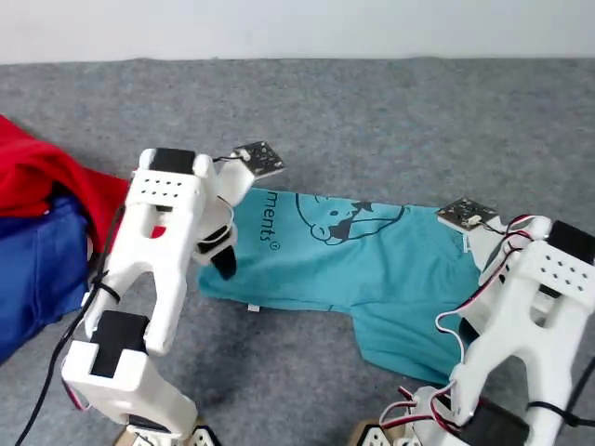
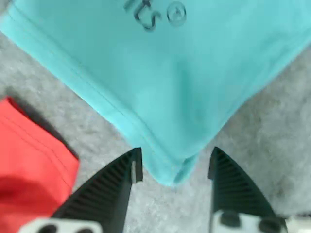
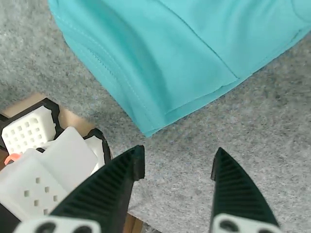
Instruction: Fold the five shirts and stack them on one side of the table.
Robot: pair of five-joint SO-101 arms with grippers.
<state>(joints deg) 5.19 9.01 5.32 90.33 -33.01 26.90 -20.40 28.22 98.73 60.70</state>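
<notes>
High view is showing one teal shirt (image 1: 372, 251), plus one red shirt (image 1: 37, 172) and one blue shirt (image 1: 37, 269) at nine o'clock; left gripper (image 2: 176, 154), right gripper (image 3: 178, 151) gaping empty.

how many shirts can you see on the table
3: a teal printed shirt spread at the centre; a bunched red shirt at the high view's left edge; a blue shirt beside it. Others may be hidden.

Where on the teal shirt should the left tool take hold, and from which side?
At the hemmed corner of the teal shirt, probably. It lies flat on the grey felt as a point, between the open fingers of the left tool. Come straight down from outside the point, one finger either side of it.
</notes>
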